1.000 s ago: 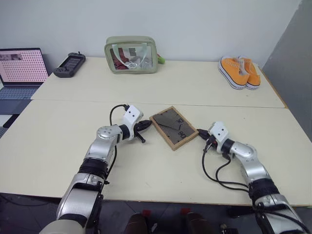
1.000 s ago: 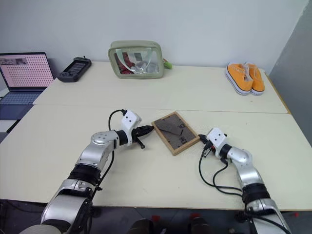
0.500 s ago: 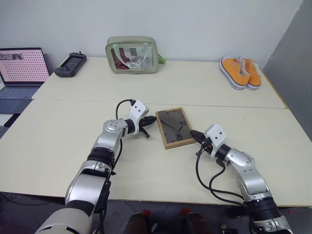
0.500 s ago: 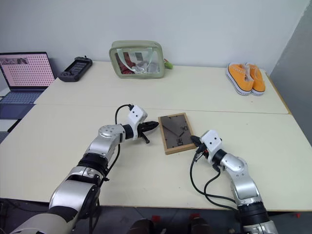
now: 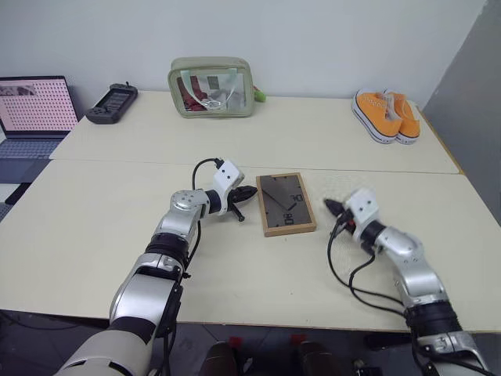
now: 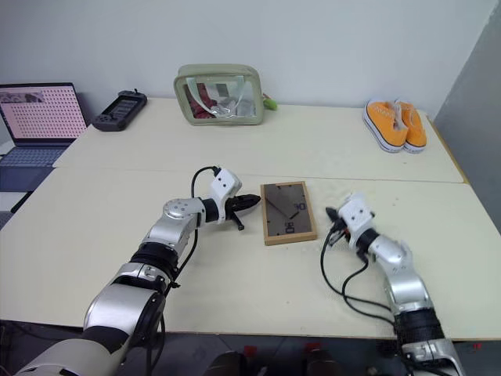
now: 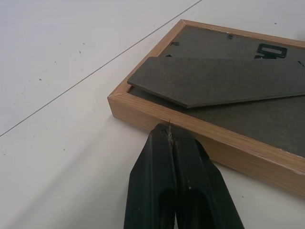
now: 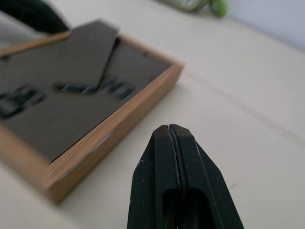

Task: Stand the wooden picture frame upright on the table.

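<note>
Two cream tables point(image 5: 94, 235) meet at seam; picture frame point(image 5: 286, 204) lies face down; left gripper point(image 5: 252, 191) and right gripper point(image 5: 329, 206) both pinched together, empty.

Wooden picture frame point(image 5: 286, 203) flat on table point(image 5: 94, 235); bag point(image 5: 210, 87) behind; shoes point(image 5: 384, 115) far right.

Wooden picture frame point(image 5: 286, 203) face down, picture hidden; black hangers on back; laptop point(image 5: 33, 110) cut by edge.

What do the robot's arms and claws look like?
Both arms are shiny silver metal with black joint bands. Each wrist carries a small white box, and a thin black cable loops beside it. The left gripper and right gripper are black, tapering to narrow pointed jaws with a fine seam between the fingers.
</note>
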Controlling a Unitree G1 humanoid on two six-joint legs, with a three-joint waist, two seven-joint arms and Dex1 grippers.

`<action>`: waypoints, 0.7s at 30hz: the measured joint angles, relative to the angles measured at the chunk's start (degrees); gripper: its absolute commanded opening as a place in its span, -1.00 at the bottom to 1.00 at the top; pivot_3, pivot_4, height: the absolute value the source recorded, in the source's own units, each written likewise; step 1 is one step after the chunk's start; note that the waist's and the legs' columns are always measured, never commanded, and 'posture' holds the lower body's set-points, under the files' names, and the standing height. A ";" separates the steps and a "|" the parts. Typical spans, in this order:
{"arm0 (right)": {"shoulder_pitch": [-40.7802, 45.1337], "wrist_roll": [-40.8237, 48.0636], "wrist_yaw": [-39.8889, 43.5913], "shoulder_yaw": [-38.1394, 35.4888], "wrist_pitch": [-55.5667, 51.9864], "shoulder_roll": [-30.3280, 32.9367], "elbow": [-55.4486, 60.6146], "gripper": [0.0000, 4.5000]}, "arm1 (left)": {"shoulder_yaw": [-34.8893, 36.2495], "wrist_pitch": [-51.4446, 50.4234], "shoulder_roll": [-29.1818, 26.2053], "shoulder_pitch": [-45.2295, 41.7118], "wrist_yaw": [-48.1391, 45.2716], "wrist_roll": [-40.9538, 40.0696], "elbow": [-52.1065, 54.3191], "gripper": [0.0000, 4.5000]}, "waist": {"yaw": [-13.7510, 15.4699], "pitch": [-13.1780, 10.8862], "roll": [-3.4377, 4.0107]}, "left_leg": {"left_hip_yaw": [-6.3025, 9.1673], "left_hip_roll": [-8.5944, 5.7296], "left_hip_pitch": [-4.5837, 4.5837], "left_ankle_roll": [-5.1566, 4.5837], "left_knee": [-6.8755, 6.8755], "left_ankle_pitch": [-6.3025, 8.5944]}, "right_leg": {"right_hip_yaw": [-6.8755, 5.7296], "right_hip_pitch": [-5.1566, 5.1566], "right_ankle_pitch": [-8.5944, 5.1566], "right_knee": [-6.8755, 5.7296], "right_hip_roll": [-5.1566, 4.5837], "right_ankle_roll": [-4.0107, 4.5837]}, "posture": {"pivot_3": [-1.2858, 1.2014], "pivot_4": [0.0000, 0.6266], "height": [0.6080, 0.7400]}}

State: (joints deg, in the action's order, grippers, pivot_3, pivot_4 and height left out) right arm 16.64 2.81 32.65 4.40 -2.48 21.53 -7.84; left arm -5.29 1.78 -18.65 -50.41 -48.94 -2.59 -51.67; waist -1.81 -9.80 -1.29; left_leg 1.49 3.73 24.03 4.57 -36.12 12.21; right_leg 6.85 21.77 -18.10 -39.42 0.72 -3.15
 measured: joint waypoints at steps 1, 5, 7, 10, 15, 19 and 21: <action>-1.12 0.00 -0.01 0.69 0.00 -0.42 0.72 -1.00 | 0.00 0.00 0.02 0.00 -0.02 0.01 0.00 -0.99 | 0.00 0.00 0.00 | 0.01 0.00 0.00 0.00 -0.02 0.00 | 0.00 0.00 0.00 -0.02 0.00 0.00 | 0.03 -0.52 1.00; -4.18 0.12 -0.48 1.53 -0.15 -2.18 4.37 -1.00 | 0.01 0.01 0.02 -0.01 -0.33 0.03 0.00 -0.99 | -0.02 0.00 0.00 | 0.02 0.01 -0.02 -0.07 -0.02 -0.05 | -0.02 -0.01 -0.01 -0.08 0.01 -0.02 | 0.03 -0.52 1.00; -4.46 0.15 -0.71 1.54 -0.48 -2.72 5.63 -1.00 | 0.02 0.02 -0.03 -0.02 -0.37 0.05 0.00 -0.99 | -0.03 0.00 0.00 | 0.02 0.01 -0.02 -0.07 -0.02 -0.06 | -0.01 -0.01 -0.01 -0.08 0.01 -0.02 | 0.03 -0.52 1.00; -4.42 0.15 -1.34 1.53 -0.70 -2.91 6.88 -1.00 | 0.02 0.03 -0.03 -0.06 -0.55 0.06 0.00 -0.99 | -0.02 0.00 0.00 | 0.03 0.00 -0.02 -0.08 -0.01 -0.05 | -0.02 -0.01 -0.01 -0.07 0.01 -0.02 | 0.03 -0.52 1.00; -3.77 0.01 -1.65 1.33 -0.66 -1.83 6.33 -1.00 | 0.05 -5.50 -1.35 0.27 -4.24 -0.96 2.07 -0.99 | -0.09 0.00 0.00 | 0.02 0.01 -0.01 -0.07 0.00 -0.06 | -0.02 0.00 -0.01 -0.07 0.02 -0.02 | 0.03 -0.52 1.00; -2.59 0.03 -1.44 0.86 -0.33 0.47 4.74 -1.00 | 0.55 -19.81 -7.68 2.03 -10.27 -4.39 12.53 -0.99 | -0.54 0.00 0.01 | 0.04 0.05 -0.03 -0.08 0.03 -0.06 | -0.01 0.03 -0.02 -0.11 0.07 0.00 | 0.03 -0.52 1.00; -2.05 0.07 -1.32 0.09 0.19 1.49 3.71 -1.00 | 0.98 -30.23 -13.31 4.61 -14.46 -7.66 21.50 -0.82 | -1.30 -0.01 0.02 | 0.04 0.08 -0.04 -0.08 0.06 -0.06 | 0.00 0.03 -0.05 -0.15 0.07 0.04 | 0.03 -0.52 1.00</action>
State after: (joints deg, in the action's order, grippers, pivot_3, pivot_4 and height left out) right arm 14.59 2.88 31.34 4.49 -2.29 23.03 -4.13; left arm -4.31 -28.44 -31.96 -45.80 -63.39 -10.25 -30.17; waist -3.11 -9.81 -1.27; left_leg 1.53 3.81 23.99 4.49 -36.06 12.16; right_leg 6.84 21.80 -18.15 -39.57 0.79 -3.11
